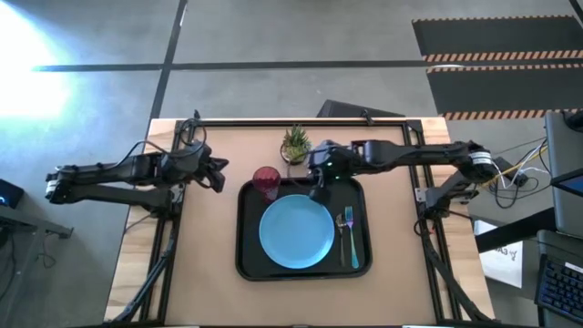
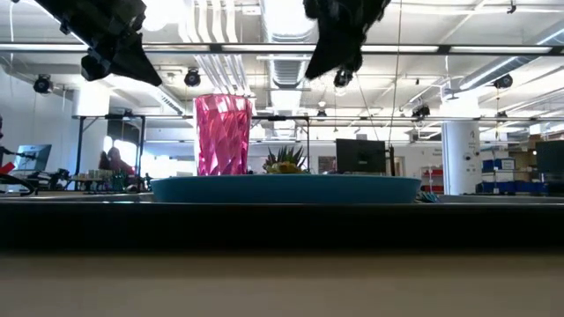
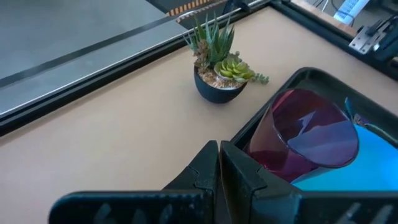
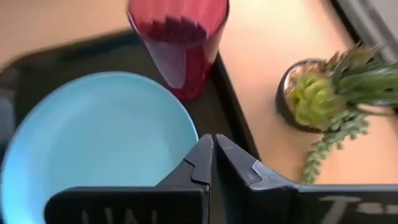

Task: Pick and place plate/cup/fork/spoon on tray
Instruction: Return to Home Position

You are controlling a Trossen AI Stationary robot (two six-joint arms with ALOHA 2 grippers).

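Observation:
The black tray (image 1: 244, 239) lies at the table's middle. The light-blue plate (image 1: 296, 230) rests flat in it. The red cup (image 1: 266, 180) stands upright in the tray's far left corner, also in the low view (image 2: 222, 134). The blue-handled fork (image 1: 350, 239) lies in the tray to the right of the plate. I cannot make out the spoon. My left gripper (image 1: 219, 173) is shut and empty, left of the tray, above the table. My right gripper (image 1: 317, 189) is shut and empty, above the tray's far edge, right of the cup.
A small potted green plant (image 1: 294, 146) stands on the table just beyond the tray's far edge, between the two grippers. A black frame rail (image 1: 301, 120) runs along the table's far edge. Bare tabletop lies left and right of the tray.

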